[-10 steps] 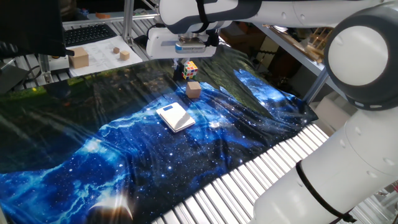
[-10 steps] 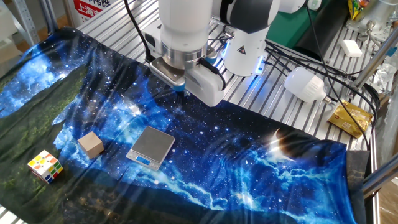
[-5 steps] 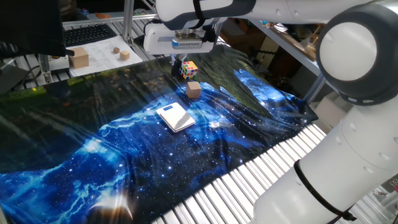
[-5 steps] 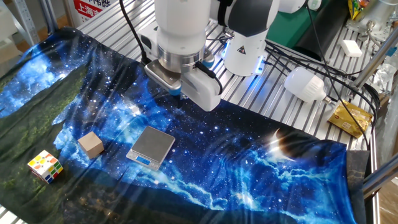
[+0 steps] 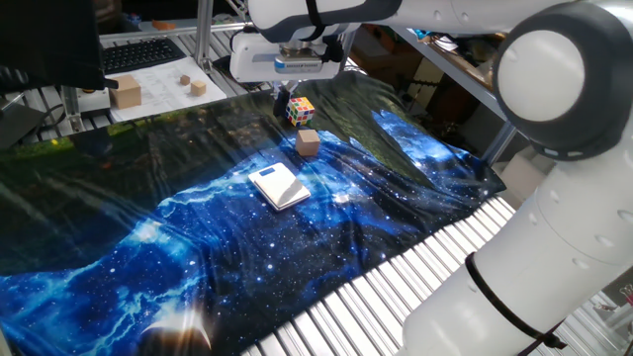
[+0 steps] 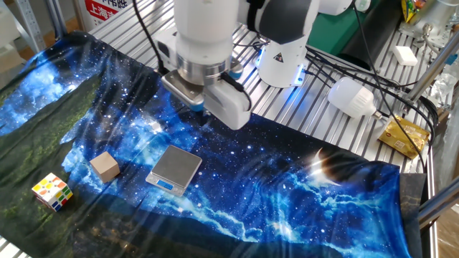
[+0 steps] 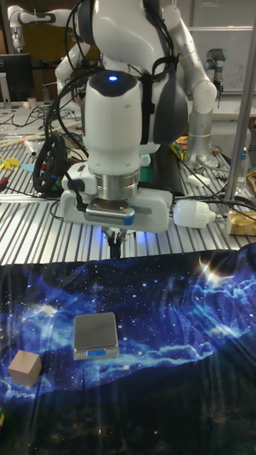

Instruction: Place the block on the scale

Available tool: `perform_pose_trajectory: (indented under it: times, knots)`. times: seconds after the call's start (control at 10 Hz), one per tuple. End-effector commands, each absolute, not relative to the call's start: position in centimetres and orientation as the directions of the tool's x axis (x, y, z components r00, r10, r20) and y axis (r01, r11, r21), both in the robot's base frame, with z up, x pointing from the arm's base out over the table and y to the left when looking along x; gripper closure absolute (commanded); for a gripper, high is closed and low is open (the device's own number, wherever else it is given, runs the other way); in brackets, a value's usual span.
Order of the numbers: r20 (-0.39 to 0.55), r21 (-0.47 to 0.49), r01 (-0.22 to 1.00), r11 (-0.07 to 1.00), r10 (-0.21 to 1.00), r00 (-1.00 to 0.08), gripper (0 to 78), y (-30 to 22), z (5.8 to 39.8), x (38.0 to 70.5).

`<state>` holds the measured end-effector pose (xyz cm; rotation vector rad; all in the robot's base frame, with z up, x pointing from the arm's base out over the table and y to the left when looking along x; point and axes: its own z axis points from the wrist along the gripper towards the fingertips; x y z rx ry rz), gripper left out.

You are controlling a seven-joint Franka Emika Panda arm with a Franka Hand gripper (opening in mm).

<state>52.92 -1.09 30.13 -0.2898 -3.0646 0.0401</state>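
Observation:
The block [image 5: 309,142] is a small light-brown wooden cube resting on the blue galaxy cloth, also seen as the block [image 6: 105,166] and the block [image 7: 25,368]. The scale [image 5: 279,185] is a thin white pad with a grey top lying beside it; the scale [image 6: 174,169] and the scale [image 7: 95,335] have nothing on them. My gripper [image 5: 283,97] hangs above the cloth, pointing down, fingers close together and holding nothing. In the other views the gripper [image 6: 203,112] [image 7: 116,246] is behind the scale, well above and apart from the block.
A multicoloured puzzle cube [image 5: 302,110] [image 6: 52,191] sits on the cloth just beyond the block. A larger tan block [image 5: 126,93] and small wooden pieces [image 5: 198,87] lie on paper near a keyboard [image 5: 138,54]. A white bulb-shaped object [image 6: 351,97] rests on the slatted table.
The gripper has drifted sideways toward the block's side of the cloth. The block, scale and puzzle cube have not moved.

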Motion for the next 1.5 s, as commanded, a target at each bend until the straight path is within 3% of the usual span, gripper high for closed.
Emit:
perform_pose_trajectory:
  times: [0.1,1.3,1.5]
  knots:
    - [0.056,-0.032,0.185,0.982,0.187,-0.981,77.6,-2.16,30.51,54.03]
    - [0.043,-0.028,0.204,0.979,0.205,-0.978,77.6,-2.61,30.65,54.75]
    - [0.023,-0.029,0.26,0.965,0.26,-0.965,77.6,-2.61,30.65,54.75]
